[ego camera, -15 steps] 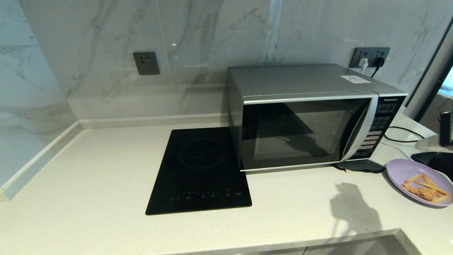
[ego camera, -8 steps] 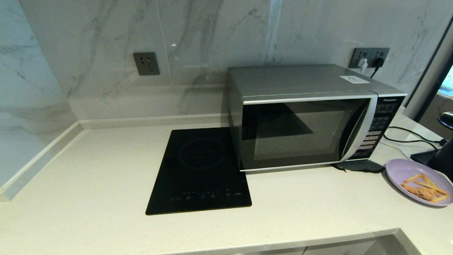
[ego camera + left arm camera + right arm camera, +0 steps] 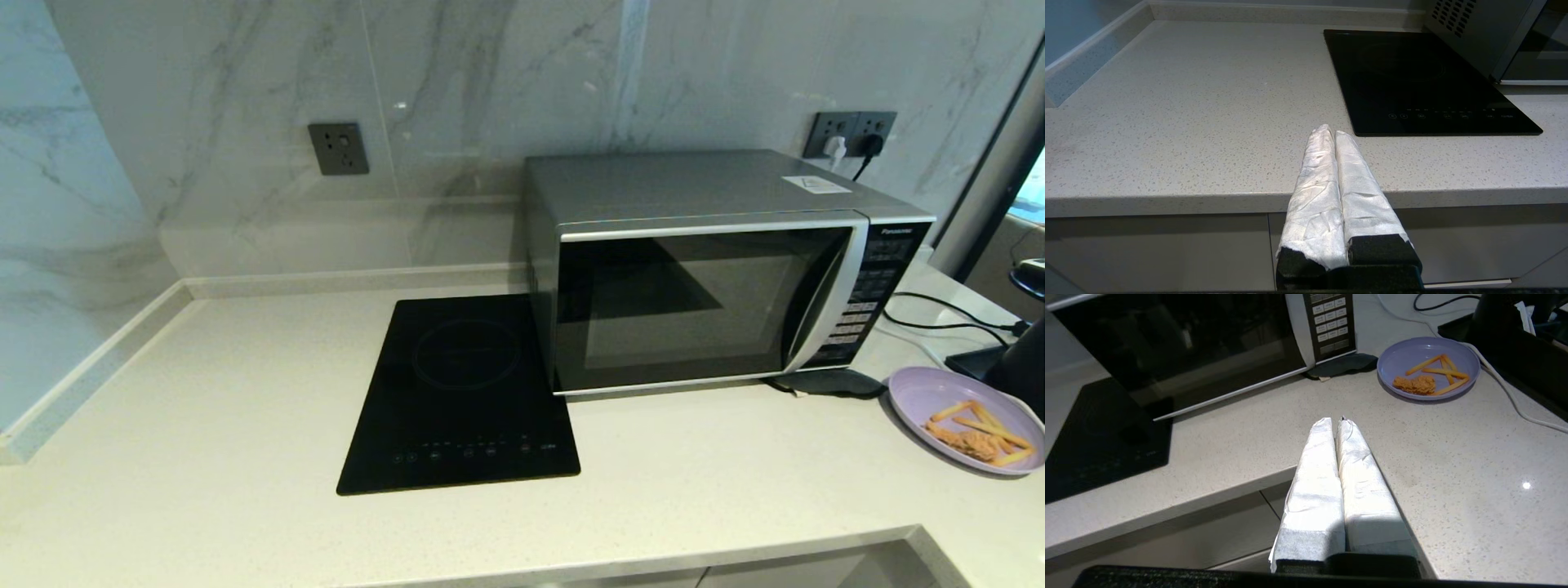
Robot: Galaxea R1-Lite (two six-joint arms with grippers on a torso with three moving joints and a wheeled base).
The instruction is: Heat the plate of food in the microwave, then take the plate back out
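Observation:
The silver microwave stands at the back right of the counter with its dark door closed; its button panel shows in the right wrist view. On the counter to the microwave's right sits the lilac plate of food, holding fries and a breaded piece. My right gripper is shut and empty, hovering over the counter's front edge, short of the plate. My left gripper is shut and empty, low at the counter's front edge, left of the hob. Neither gripper shows in the head view.
A flat black induction hob lies left of the microwave. A dark cloth lies under the microwave's front right corner. Cables and a black device sit at the far right. The counter steps inward at the front right.
A dark shape at the far right edge and the arm's shadow on the counter have gone from the head view. The microwave and plate have not moved.

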